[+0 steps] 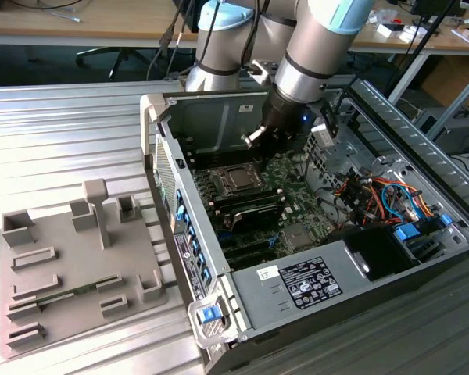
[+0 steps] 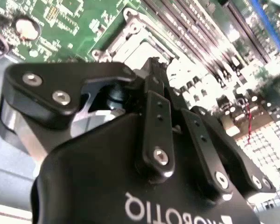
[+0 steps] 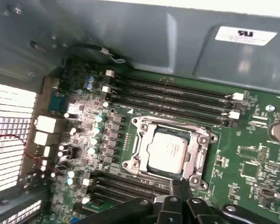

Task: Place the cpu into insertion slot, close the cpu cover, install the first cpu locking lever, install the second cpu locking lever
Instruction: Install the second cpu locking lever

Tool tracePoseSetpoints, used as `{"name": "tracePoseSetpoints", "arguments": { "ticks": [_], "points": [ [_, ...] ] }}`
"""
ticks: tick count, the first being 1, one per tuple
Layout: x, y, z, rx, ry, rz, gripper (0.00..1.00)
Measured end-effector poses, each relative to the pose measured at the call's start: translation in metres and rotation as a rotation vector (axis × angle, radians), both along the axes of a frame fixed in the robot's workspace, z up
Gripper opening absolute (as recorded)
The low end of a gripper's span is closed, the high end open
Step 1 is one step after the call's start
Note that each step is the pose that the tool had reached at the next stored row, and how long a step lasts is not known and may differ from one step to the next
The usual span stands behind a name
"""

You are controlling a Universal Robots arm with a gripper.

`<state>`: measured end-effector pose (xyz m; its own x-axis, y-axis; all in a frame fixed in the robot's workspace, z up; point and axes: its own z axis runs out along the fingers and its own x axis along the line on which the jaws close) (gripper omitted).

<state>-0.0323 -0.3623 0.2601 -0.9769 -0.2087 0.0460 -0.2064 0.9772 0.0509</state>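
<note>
The cpu (image 3: 167, 150) lies flat in the socket on the green motherboard, silvery top up. It also appears in the exterior view as a small grey square (image 1: 238, 180). The cpu cover (image 3: 197, 151), a silvery metal frame, lies down flat around it. My gripper (image 3: 179, 184) hangs just above the board beside one edge of the socket. Its black fingers are shut together with nothing between them, as the second wrist view shows (image 2: 154, 63). In the exterior view the gripper (image 1: 254, 139) sits inside the open case, behind the socket. The levers' state is not clear.
Memory slots (image 3: 177, 93) flank the socket on two sides. The case's back wall (image 1: 219, 117) rises close behind the gripper. Coloured cables (image 1: 375, 191) and a power supply (image 1: 309, 281) fill the exterior view's right. A grey fixture plate (image 1: 70, 266) lies outside the case on the left.
</note>
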Motion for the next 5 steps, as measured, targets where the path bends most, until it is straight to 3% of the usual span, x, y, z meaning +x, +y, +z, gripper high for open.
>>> {"name": "tracePoseSetpoints", "arguments": {
  "ticks": [5],
  "points": [
    [0.0, 0.0, 0.0022, -0.0001, 0.0001, 0.0, 0.11]
  ]
}}
